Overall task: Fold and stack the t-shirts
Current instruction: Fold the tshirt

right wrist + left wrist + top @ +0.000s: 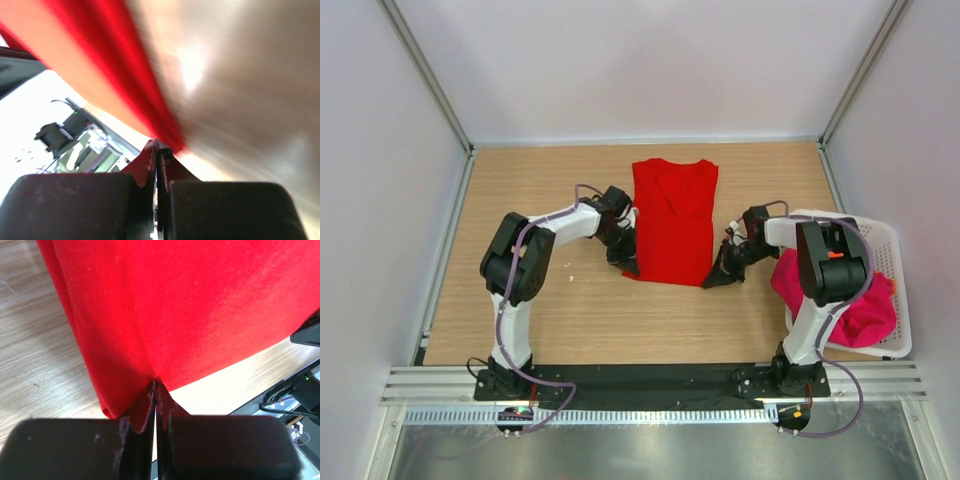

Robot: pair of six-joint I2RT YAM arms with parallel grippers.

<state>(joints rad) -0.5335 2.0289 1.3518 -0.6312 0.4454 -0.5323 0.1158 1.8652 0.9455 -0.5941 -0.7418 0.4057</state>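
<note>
A red t-shirt (672, 222) held at its near hem.
The left gripper (629, 265) clamps the left corner, the right gripper (711, 281) the right corner.

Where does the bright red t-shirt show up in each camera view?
Top external: bright red cloth t-shirt, centre of the wooden table.
Left wrist: fills the upper frame, near hem pinched by the left pincer.
Right wrist: blurred red diagonal band ending at the right pincer.
Shared landmark: that near hem.
</note>
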